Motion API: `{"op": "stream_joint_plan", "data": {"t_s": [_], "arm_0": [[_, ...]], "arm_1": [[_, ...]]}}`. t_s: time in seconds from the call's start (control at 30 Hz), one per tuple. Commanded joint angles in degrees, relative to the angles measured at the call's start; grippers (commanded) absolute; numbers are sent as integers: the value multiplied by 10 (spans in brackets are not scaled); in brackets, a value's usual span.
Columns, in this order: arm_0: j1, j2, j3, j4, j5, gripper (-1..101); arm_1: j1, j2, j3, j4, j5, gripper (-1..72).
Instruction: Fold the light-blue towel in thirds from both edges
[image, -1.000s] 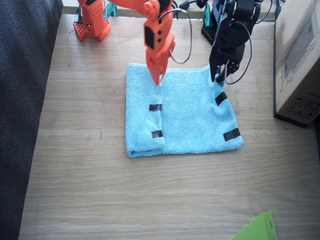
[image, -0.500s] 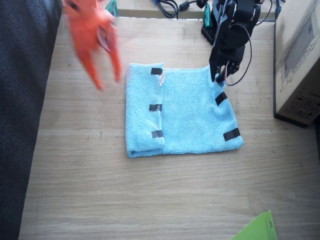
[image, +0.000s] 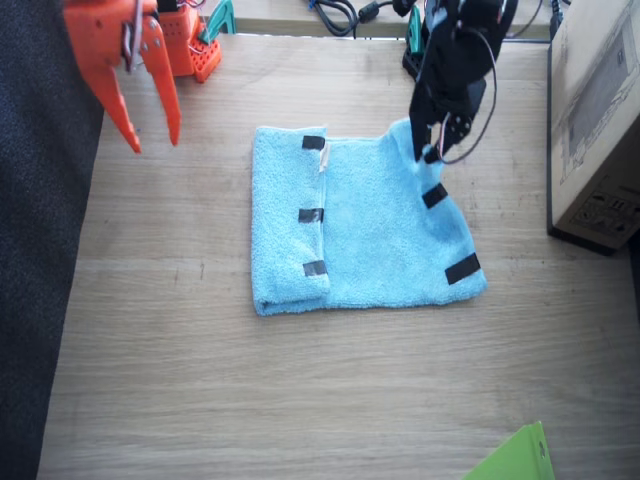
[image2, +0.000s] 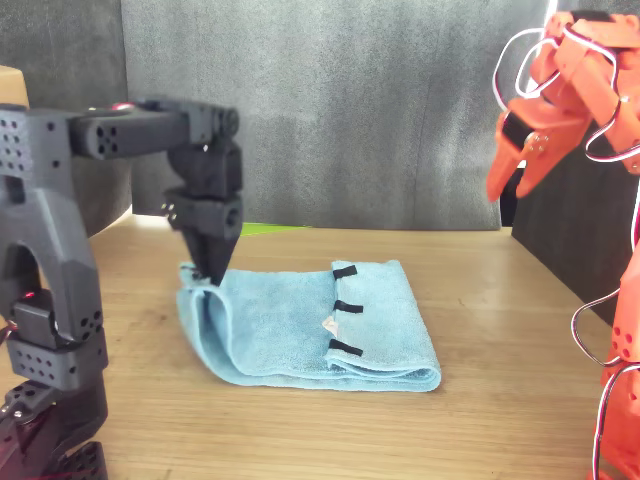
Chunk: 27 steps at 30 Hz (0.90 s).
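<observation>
Pale wood table (image: 300, 400), dark backdrop behind. Fixed view: light-blue towel (image: 370, 235) at centre, its 9 o'clock third folded over w/ three tape strips on top; left gripper (image: 432, 148), black, pinches the towel's 1 o'clock corner; right gripper (image: 148, 125), orange, hangs at 10 o'clock, fingers spread, clear of the cloth. Front view: left gripper (image2: 210, 272) lifts that corner slightly, jaws prob. clamped; right gripper (image2: 512, 180) empty at 2 o'clock.

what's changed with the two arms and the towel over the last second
The right gripper left the folded edge and swung up and away beyond the light-blue towel, jaws open and empty. The left gripper, shut on the towel's far corner, has lifted it and begun drawing it inward, so the other edge now rises at that corner. The first fold stayed flat, and the towel's near side has not moved.
</observation>
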Motion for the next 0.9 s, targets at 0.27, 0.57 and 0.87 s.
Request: {"op": "stream_joint_plan", "data": {"t_s": [0.27,0.57,0.87], "arm_0": [[-78,-62,-170,86,3,-2],[-140,-143,-296,149,10,-2],[-186,-196,-372,163,20,-3]], "arm_1": [[27,15,4,2,12,220],[35,8,0,-1,15,226],[33,5,-4,0,12,230]]}}
